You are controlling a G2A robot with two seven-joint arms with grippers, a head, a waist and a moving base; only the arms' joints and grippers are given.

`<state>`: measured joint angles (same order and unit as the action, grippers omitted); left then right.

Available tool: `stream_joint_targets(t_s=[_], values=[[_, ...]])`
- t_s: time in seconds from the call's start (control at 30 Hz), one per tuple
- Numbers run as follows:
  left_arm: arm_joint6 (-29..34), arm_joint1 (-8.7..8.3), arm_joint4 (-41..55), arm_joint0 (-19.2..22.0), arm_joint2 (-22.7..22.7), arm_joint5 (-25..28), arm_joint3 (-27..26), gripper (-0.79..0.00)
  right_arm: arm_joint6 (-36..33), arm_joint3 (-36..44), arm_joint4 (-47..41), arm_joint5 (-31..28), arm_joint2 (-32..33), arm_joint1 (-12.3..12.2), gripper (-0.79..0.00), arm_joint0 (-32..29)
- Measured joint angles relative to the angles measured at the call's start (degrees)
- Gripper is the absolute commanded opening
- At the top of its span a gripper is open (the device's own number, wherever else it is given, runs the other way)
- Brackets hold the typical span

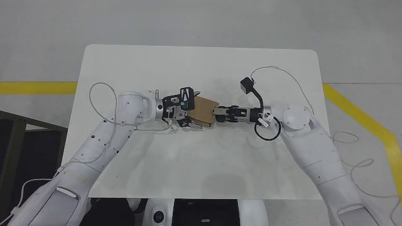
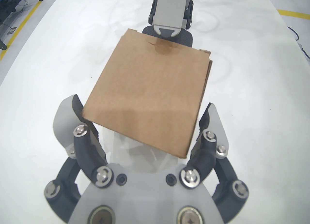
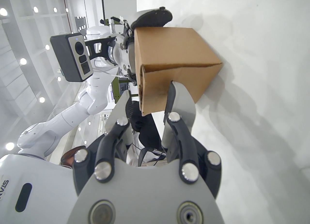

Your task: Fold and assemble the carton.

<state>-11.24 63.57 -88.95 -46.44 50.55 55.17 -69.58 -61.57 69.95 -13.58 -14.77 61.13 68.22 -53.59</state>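
1. Carton (image 1: 204, 110) near the middle of the worktop (image 1: 188, 169), resting on it, already raised into a box and caught between two tools facing each other.
2. Left tool (image 2: 142, 105) at the end toward the robot's left, fingers (image 2: 66, 116) side by side across the box's width, pads beside both side walls; wide open, not clenched on it.
3. Right tool (image 3: 150, 88) at the opposite end, rolled, one finger above the other; spread rather than clenched, with the top edge of that end between the fingers and the lower finger flat against the end face.
4. Top face close to square, so no long axis worth naming; the deciding line: tool to tool, left to right across the worktop.
5. Neither arm nearer: both at the box, forearms low, reaching inward from opposite sides, almost in one line.
6. Likely next: press the right-end flap home while bracing from the left. Keep the push along that line to avoid skewing the box.
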Motion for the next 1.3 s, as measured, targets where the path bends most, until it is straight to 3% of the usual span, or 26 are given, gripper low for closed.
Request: stream_joint_targets(t_s=[0.13, 0.23, 0.4, 1.3], values=[[0.06, -0.01, -0.04, 0.02, 0.02, -0.05, 0.00, 0.000, 0.12, 1.23, 0.27, 0.62, 0.92, -0.40, -0.499, -0.98], [0.06, -0.02, -0.04, 0.01, 0.04, -0.03, -0.01, 0.000, 0.41, 2.36, 0.46, 0.86, 1.79, -0.72, -0.551, -1.69], [-0.10, -0.03, -0.17, -0.01, 0.05, -0.09, -0.07, 0.000, 0.51, 4.63, 0.81, 1.46, 2.52, -1.10, -0.785, -2.77], [0.08, 0.15, -0.15, 0.15, -0.54, 0.09, -0.35, 0.000, 0.46, -0.95, 0.55, 1.24, -2.29, 0.01, -0.785, 1.42]])
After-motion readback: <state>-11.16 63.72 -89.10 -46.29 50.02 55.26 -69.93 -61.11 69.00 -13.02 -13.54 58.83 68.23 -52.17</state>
